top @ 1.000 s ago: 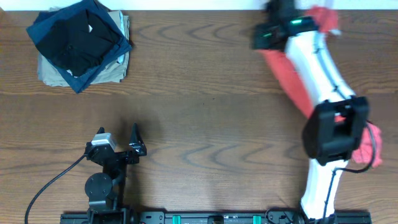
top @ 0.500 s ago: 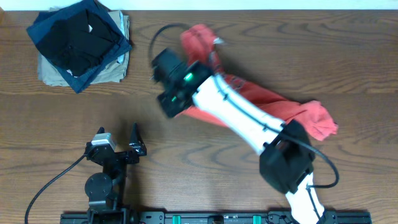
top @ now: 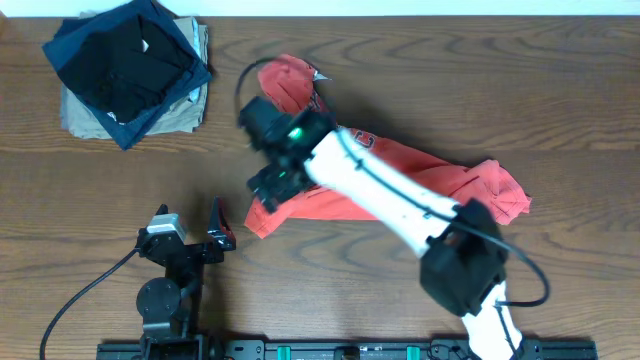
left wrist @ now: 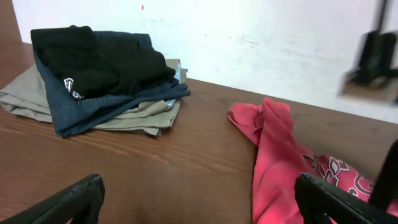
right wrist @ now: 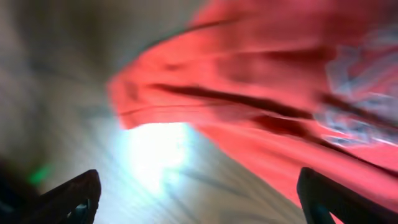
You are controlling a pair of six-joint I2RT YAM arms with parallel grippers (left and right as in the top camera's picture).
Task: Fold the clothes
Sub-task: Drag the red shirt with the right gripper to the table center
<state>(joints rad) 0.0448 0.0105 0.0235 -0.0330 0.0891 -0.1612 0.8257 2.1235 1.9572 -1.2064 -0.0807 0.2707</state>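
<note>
The brown wood-grain table (top: 400, 100) carries a coral-red T-shirt (top: 470, 180) that lies crumpled and unfolded across its middle, stretched slantwise from the far centre toward the right side. In the far left corner, well apart from the shirt, a khaki-beige folded garment (top: 75, 118) rests flat on the wood, with a navy folded garment (top: 128, 128) and a black one (top: 120, 65) stacked on top of it. A black cable (top: 75, 300) curves over the near left part of the table.

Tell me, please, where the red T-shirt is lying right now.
In the overhead view the red T-shirt lies crumpled on the table, from its middle toward the right, partly under the right arm; the folded stack sits at far left.
</note>
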